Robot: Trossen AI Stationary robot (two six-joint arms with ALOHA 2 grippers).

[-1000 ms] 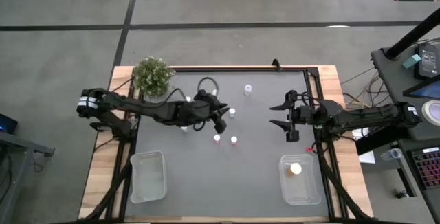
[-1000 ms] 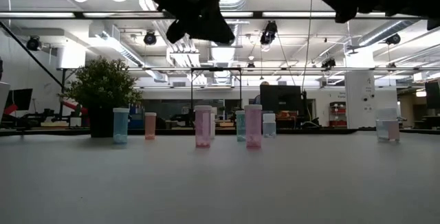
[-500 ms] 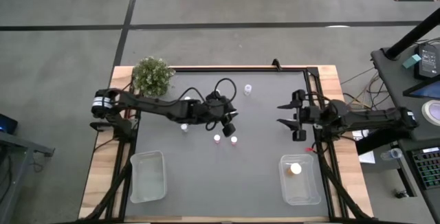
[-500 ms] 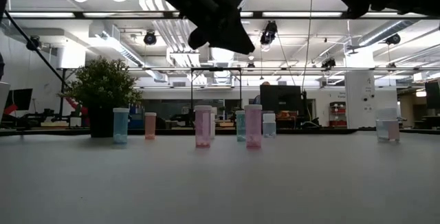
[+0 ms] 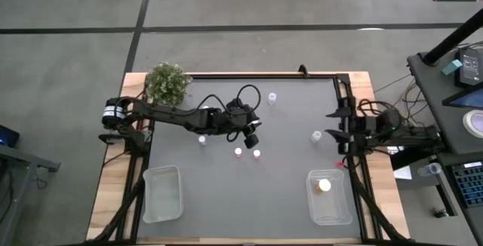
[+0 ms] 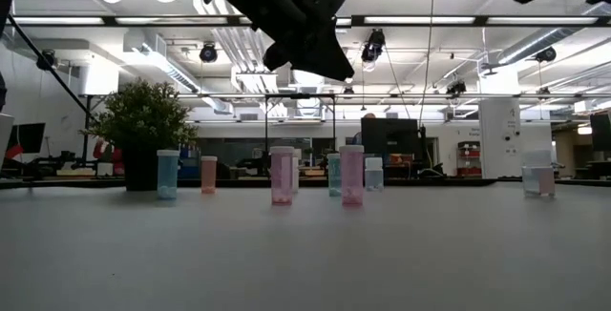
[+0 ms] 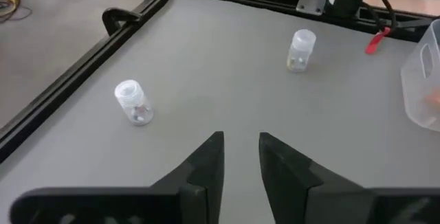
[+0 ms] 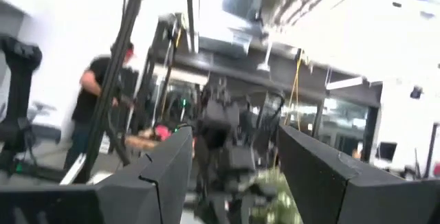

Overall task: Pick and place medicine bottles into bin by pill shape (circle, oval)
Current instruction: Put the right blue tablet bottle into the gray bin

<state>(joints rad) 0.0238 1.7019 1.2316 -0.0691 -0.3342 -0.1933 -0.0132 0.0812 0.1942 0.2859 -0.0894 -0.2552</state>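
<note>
The medicine bottles point(image 6: 351, 175) are standing upright, caps up, right of the potted plant point(image 6: 143, 130); the left gripper point(image 5: 251, 138) is hovering above them, fingers narrowly parted; the right gripper point(image 5: 341, 129) is gaping empty, farther right.

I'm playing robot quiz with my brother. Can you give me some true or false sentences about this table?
1. The green potted plant stands at a far corner of the table. True.
2. The clear plastic bin on the left has an orange bottle inside. False: the orange-glowing bottle sits in the clear plastic bin on the right.
3. The left claw is squeezing a bottle. False: nothing is between its fingers.
4. The right claw is over the table's right edge, open and empty. True.
5. All the small white-capped bottles are lying down. False: the low view shows them upright.
</note>
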